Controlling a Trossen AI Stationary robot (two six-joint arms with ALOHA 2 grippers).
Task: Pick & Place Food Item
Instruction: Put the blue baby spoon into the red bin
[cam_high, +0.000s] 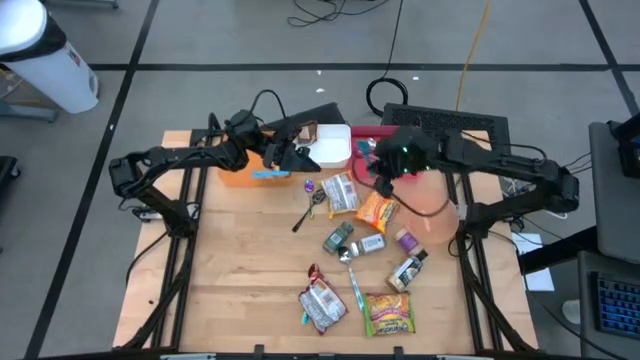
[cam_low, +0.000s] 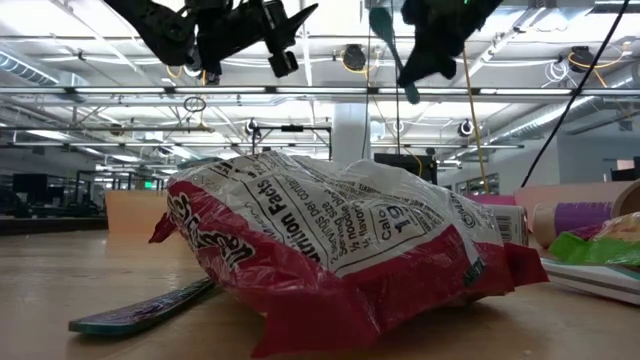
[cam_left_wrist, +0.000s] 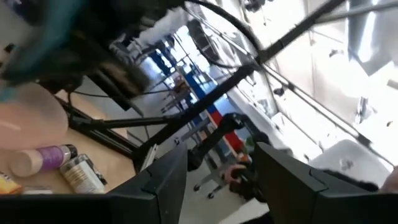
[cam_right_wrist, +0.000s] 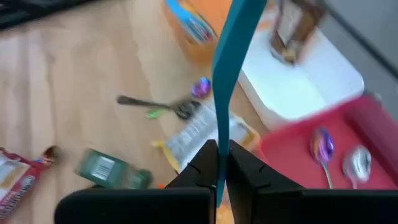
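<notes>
My right gripper (cam_high: 383, 170) is raised over the table's far middle, near the red tray (cam_high: 372, 132), and is shut on a flat teal utensil (cam_right_wrist: 229, 74). The utensil also shows in the low view (cam_low: 395, 55), high above the table. My left gripper (cam_high: 297, 155) hovers open and empty over the orange bin (cam_high: 240, 176) and white bin (cam_high: 333, 150); its fingers stand apart in the left wrist view (cam_left_wrist: 217, 171). Food packets lie on the wood: an orange bag (cam_high: 375, 211), a white packet (cam_high: 342, 193), a red-and-white bag (cam_high: 322, 306) and a yellow-green bag (cam_high: 389, 314). My right gripper pinches the teal utensil's flat handle (cam_right_wrist: 219, 163) between its two fingers. The utensil rises from the fingertips, crosswise to the fingers. It is lifted clear of the table and slants in the air in the low view.
A pink plate (cam_high: 432, 200) lies at the right. Cans and small bottles (cam_high: 340, 238), (cam_high: 408, 270), a metal spoon (cam_high: 312, 208) and a second teal utensil (cam_high: 355, 291) lie mid-table. The red tray holds spoons (cam_right_wrist: 323, 146). The near left of the table (cam_high: 230, 280) is bare wood.
</notes>
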